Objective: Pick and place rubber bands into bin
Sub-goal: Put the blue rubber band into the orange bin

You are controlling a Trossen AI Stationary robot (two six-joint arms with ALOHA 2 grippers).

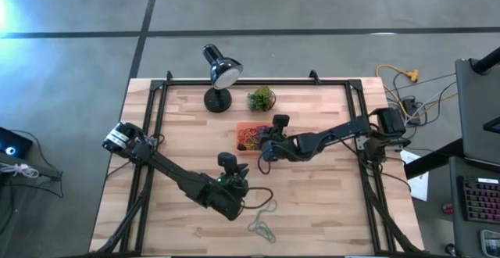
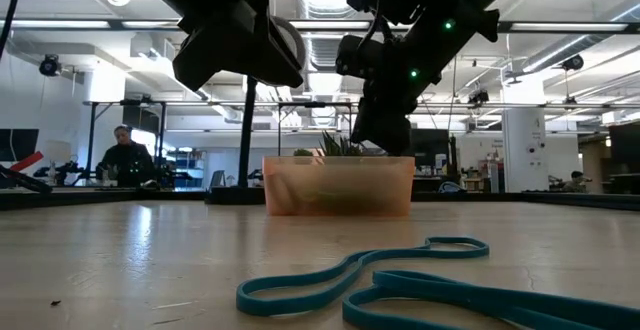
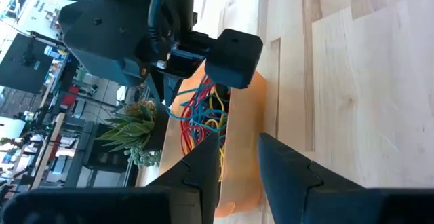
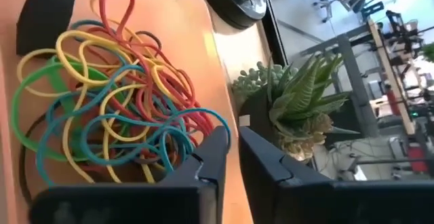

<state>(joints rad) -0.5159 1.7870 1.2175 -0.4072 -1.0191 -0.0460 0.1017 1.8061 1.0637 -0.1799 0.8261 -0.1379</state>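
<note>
Nearest the front edge of the pale wooden-plank table [image 1: 320, 203], a couple of thin teal rubber loops [image 2: 400, 282] lie flat on the bare boards, one trailing into the other, with open table on every side of them. In the high view they sit just beside the left gripper [image 1: 244, 194], which hangs above the wood a little in from that front edge; its two dark fingers [image 3: 203, 166] stand a narrow gap apart with nothing between them, pointing toward the bin.

Farther back, near the table's middle, stands the small shallow translucent orange-red plastic bin [image 2: 340, 186]. A tangled heap of rubber bands [image 4: 112, 108] in yellow, red, teal and green fills it, with a small black block [image 4: 44, 13] lying in one corner. The right gripper [image 1: 266, 147] hovers over the bin's edge on the side facing the right arm; its fingers [image 4: 213, 153] are just parting, with a teal rubber band still at their tips, just above the heap.

Just behind the bin sits a small spiky green plant in a dark pot [image 1: 261, 98], and beside that a black desk lamp with a round base [image 1: 216, 77], close to the table's far edge. The boards to the left of the bin and along the front right are bare.
</note>
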